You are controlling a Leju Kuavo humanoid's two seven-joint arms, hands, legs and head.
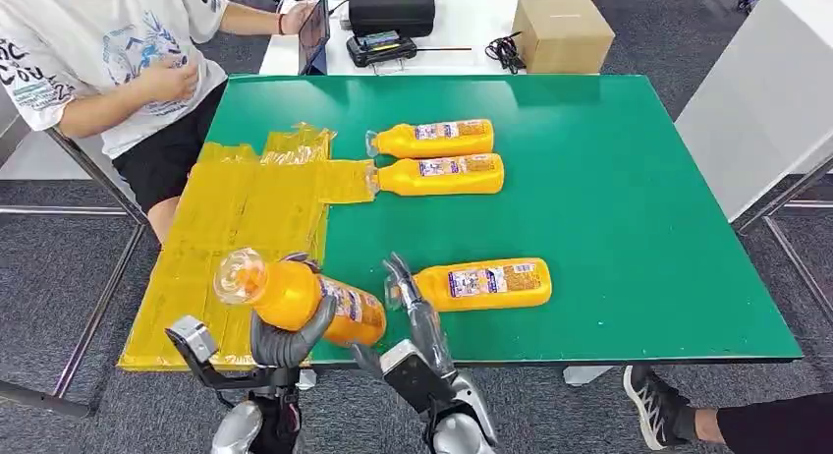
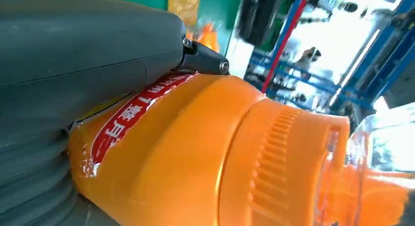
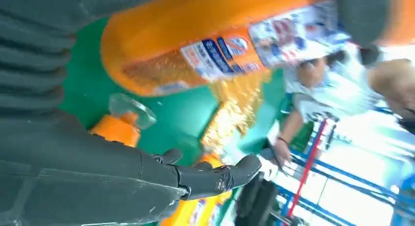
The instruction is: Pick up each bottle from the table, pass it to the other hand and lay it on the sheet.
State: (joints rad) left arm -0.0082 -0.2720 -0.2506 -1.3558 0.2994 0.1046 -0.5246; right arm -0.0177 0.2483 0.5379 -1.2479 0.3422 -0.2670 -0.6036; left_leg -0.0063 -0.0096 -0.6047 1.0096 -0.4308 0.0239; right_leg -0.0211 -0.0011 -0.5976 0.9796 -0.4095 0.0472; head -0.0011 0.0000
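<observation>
holding an orange bottle (image 1: 300, 299) off the table, the left hand (image 1: 285, 338) has its fingers wrapped around the body, the clear cap end tilted up and away from the palm, out over the yellow sheet (image 1: 236, 238). the right hand (image 1: 417, 321) stands just beside the bottle's base end, fingers spread and upright, grasping nothing; whether a fingertip touches the base i cannot tell.

judging by the layout, the task is in its early part. no bottle lies on the sheet yet. the held bottle looks to have been handed across and still needs laying down. three more wait on the green table (image 1: 638, 228): the nearest bottle (image 1: 481, 284) lies just beyond the right hand's fingers, and the two far bottles (image 1: 437, 157) rest side by side well ahead of both hands, caps close to the sheet's edge.

the head view gives the whole layout and a seated person (image 1: 118, 71) beyond the sheet. the left wrist view shows what it cannot: the ribbed orange neck (image 2: 284, 162) and the red label (image 2: 132, 113) pressed close against the grey palm, a snug hold. the right wrist view shows that hand's thumb (image 3: 215, 179) free in the air, the held bottle's label passing beyond it, and a cap on the table beneath.
</observation>
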